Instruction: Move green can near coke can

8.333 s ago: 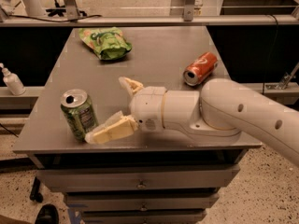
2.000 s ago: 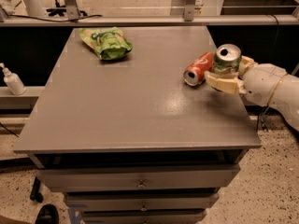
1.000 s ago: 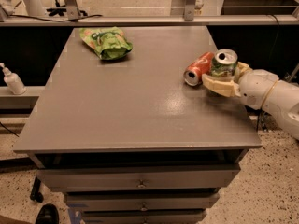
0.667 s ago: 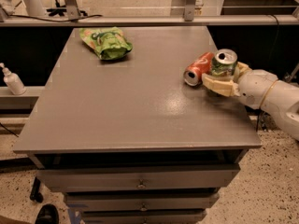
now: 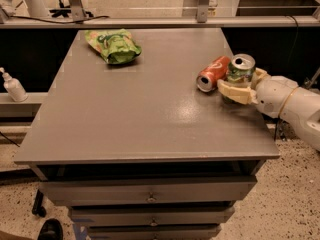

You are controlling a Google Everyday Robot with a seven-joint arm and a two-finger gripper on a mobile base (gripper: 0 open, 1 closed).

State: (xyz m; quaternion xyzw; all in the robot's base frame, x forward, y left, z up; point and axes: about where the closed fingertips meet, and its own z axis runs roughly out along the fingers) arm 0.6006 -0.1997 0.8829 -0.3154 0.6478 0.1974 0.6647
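Lettering cannot be read on either can. A white mark is seen on the red side of the coke can (image 5: 213, 73), and pale patches are seen on the side of the green can (image 5: 240, 69), but no word can be made out on either. Light markings are carried by the green snack bag (image 5: 113, 45) at the far left of the table (image 5: 135, 119), and these are likewise illegible.

The green can is stood upright near the table's right edge, with its long axis vertical and its silver top turned up. It is placed just beside the coke can, on that can's right. The coke can is laid on its side, with its long axis run from near-left to far-right and its silver end faced toward the near left.

The gripper (image 5: 241, 81) is being opened around the green can, one cream finger (image 5: 235, 91) being held across the can's near side and the other set behind it. The white arm (image 5: 295, 106) is brought in from the right edge, held low and roughly level above the table's corner.
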